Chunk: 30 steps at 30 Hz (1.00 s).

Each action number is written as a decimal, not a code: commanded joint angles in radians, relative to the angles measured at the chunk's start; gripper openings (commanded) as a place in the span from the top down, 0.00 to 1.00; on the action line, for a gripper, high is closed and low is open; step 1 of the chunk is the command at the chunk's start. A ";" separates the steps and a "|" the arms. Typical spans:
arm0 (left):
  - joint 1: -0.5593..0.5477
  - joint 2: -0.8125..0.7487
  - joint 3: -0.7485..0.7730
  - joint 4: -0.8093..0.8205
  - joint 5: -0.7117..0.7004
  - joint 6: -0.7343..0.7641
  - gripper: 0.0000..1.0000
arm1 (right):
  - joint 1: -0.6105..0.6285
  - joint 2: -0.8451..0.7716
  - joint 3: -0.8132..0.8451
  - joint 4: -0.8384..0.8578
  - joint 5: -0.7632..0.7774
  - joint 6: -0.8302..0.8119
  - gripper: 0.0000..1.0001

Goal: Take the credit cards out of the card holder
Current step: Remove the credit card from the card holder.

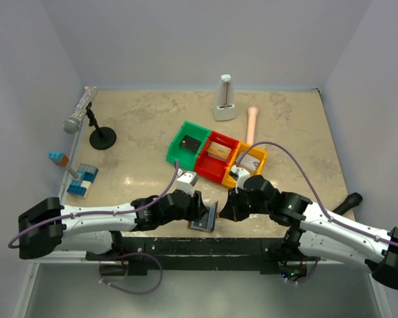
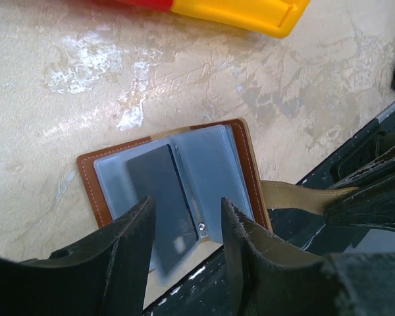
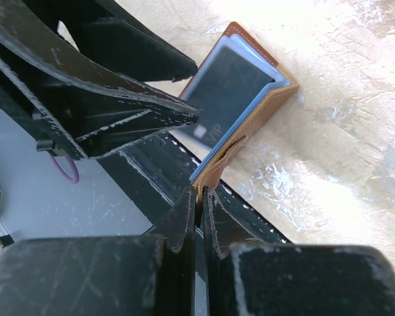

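The left gripper (image 2: 187, 203) stands about half open over the open card holder (image 2: 214, 155), its two black fingers (image 2: 128, 253) straddling a dark card (image 2: 157, 191) without, by the look of it, closing on it; the right gripper (image 3: 199, 195) is pressed shut on the holder's small brown tab (image 3: 225, 158), pinning the wallet from the other side. The holder lies between the two arms at the near edge of the table (image 2: 184, 79), its lower end stopping just before the dark rail (image 2: 296, 227) there, well short of the yellow bin (image 2: 250, 13). The job looks barely begun: the holder is opened and steadied, but the dark card sits in its clear sleeve and no card is seen lying free beside it, so the pulling out remains to be done; how many cards are inside cannot be told. The holder itself is a flat bifold, brown with pale stitching round the edge, its grey-blue plastic pages fanned open and the dark card showing through the front one
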 commanded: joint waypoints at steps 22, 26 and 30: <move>0.014 -0.001 -0.019 0.044 0.001 0.003 0.59 | -0.003 0.004 0.007 -0.149 0.164 0.050 1.00; 0.020 0.049 -0.027 0.067 0.016 -0.003 0.67 | -0.006 0.036 0.001 -0.191 0.202 0.100 1.00; 0.024 0.077 -0.045 0.085 0.024 -0.014 0.72 | -0.010 0.073 0.005 -0.234 0.220 0.140 1.00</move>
